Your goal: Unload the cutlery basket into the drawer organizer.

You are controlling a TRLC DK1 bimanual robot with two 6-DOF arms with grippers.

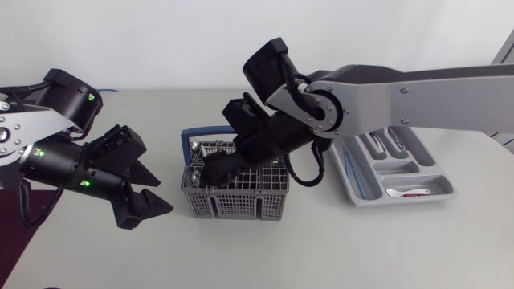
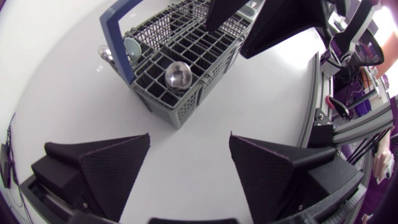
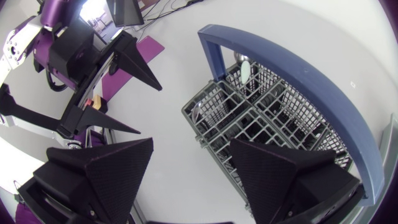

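Note:
The grey cutlery basket (image 1: 241,193) with a blue handle (image 1: 193,135) stands mid-table. Spoons stand in it, bowls up (image 2: 178,74), near the handle. My right gripper (image 1: 210,167) hangs open over the basket's left part. In the right wrist view (image 3: 193,168) one finger is above the basket grid (image 3: 249,124), the other outside it, and nothing is held. My left gripper (image 1: 148,189) is open and empty, well above the table left of the basket (image 2: 180,56). The grey drawer organizer (image 1: 353,181) lies at the right with cutlery in it.
A spoon (image 1: 408,193) lies in the organizer's front compartment, and other pieces are in its long compartments (image 1: 385,144). My right arm (image 1: 385,92) crosses above the table between organizer and basket. Bare tabletop (image 1: 265,257) lies in front of the basket.

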